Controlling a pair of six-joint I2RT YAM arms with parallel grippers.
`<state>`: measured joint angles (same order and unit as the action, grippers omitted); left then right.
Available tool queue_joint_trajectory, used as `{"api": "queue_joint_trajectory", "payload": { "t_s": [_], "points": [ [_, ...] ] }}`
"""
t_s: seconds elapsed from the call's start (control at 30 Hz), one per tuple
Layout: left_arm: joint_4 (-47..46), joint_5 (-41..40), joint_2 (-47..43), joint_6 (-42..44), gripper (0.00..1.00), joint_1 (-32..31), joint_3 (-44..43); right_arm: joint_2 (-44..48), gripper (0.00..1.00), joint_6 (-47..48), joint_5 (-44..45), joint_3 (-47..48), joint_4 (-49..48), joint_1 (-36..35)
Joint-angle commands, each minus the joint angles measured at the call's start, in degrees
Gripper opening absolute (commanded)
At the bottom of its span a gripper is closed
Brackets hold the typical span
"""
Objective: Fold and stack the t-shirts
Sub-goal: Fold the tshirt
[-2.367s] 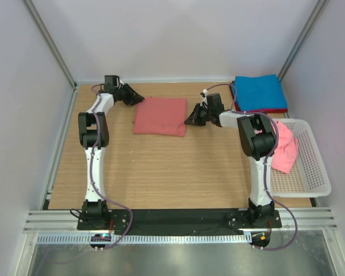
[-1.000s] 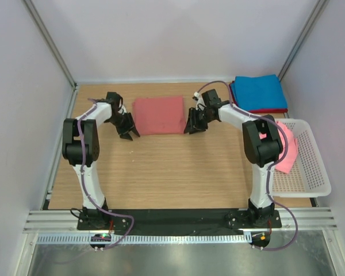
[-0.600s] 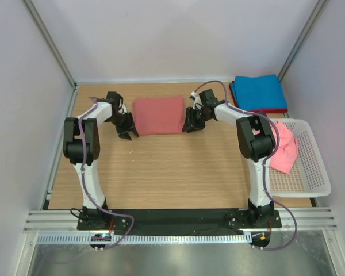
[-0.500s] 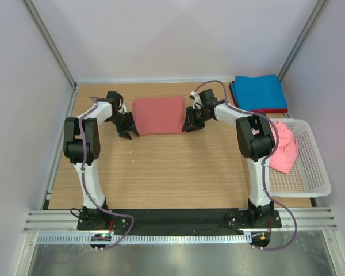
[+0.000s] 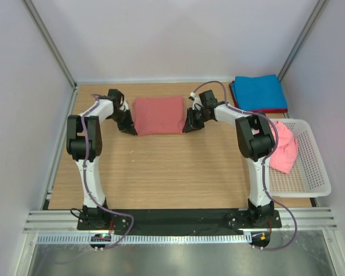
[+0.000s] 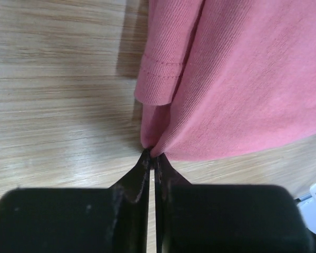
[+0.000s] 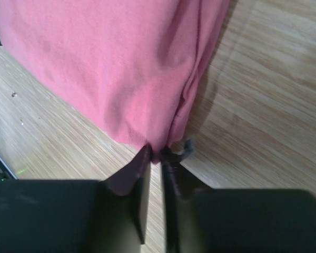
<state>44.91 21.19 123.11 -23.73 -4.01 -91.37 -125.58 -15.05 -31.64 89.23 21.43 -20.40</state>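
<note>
Find the folded salmon shirt (image 5: 157,115) at the back of the table (image 5: 161,172). The left gripper (image 6: 151,154) clamps its near-left corner and the right gripper (image 7: 157,154) clamps its near-right corner.

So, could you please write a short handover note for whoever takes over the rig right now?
Left gripper: shut on the near left corner of the salmon-red t-shirt.
Right gripper: shut on its near right corner.
Things: salmon-red t-shirt lies folded mid-table; blue t-shirt sits folded on the dark red t-shirt, far right; pink t-shirt is bunched in the basket.
Done: blue and dark red stacked.
Left: finish the salmon-red, stack it, then fold and stack the pink one.
</note>
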Motion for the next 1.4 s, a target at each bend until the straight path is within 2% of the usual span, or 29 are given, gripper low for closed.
{"api": "queue_joint_trajectory", "payload": {
  "t_s": [0.0,0.03,0.17,0.37,0.67,0.7,0.73,0.77,0.8,0.87,0.93,1.0,1.03,1.1,1.13,1.23,1.37],
  "points": [
    [0.97,-1.49,0.82,1.49,0.00,0.23,-2.40,0.07,0.17,0.98,-0.45,-1.34,-0.69,0.10],
    [1.15,-1.94,0.56,1.75,0.00,0.32,-2.49,0.59,0.01,1.60,0.17,-1.69,-0.43,0.19],
    [0.97,-7.73,-1.90,2.54,0.00,0.32,-1.44,3.75,0.01,3.36,1.84,-4.76,1.94,1.68],
    [3.35,-10.02,-4.01,2.81,0.00,0.41,-0.65,7.80,0.01,2.66,0.88,-10.21,0.63,2.03],
    [1.41,-8.36,-8.06,3.07,0.00,0.32,4.71,12.28,0.01,3.36,0.17,-15.13,1.68,0.55],
    [1.59,-7.92,-8.32,2.64,0.00,0.32,4.63,12.90,0.02,2.49,0.26,-15.66,1.68,0.19],
    [3.33,-7.83,-8.32,2.46,0.00,0.32,4.19,13.77,0.07,1.52,0.09,-16.10,1.77,0.01],
    [4.22,-7.40,-8.24,2.20,0.18,0.32,3.66,14.39,0.13,0.73,-0.35,-16.89,1.77,-0.07],
    [5.01,-7.22,-8.58,1.93,0.27,0.32,2.96,15.01,0.27,-0.41,-0.35,-17.07,1.60,-0.08],
    [7.12,-8.79,-9.37,0.26,0.33,0.32,1.91,17.02,0.33,-3.31,1.74,-16.29,2.99,-0.08],
    [8.00,-10.64,-10.69,-1.14,0.36,0.32,-0.38,17.65,0.33,-4.90,3.07,-14.53,4.84,0.01],
    [7.74,-10.82,-11.48,-3.77,0.37,0.32,-2.13,17.21,0.29,-7.09,2.81,-11.46,6.87,-0.08],
    [5.83,-8.47,-12.18,-4.57,0.37,0.23,-3.36,16.86,0.20,-7.80,2.20,-10.66,6.87,-0.08],
    [2.75,-4.51,-12.54,-7.46,0.37,-0.12,-4.16,15.72,0.07,-10.34,-1.82,-8.99,5.04,-0.16],
    [-1.10,0.82,-12.19,-8.43,0.37,-0.38,-4.60,15.28,0.05,-11.40,-3.59,-8.90,3.55,-0.16],
    [-9.01,9.27,-10.88,-13.35,0.36,-1.17,-3.99,11.96,0.02,-14.39,-8.60,-7.50,-3.05,-0.16],
    [-15.89,12.38,-5.44,-14.51,0.35,-1.97,-3.20,3.34,0.07,-14.75,-13.01,0.30,-5.95,1.32]
  ]
}}
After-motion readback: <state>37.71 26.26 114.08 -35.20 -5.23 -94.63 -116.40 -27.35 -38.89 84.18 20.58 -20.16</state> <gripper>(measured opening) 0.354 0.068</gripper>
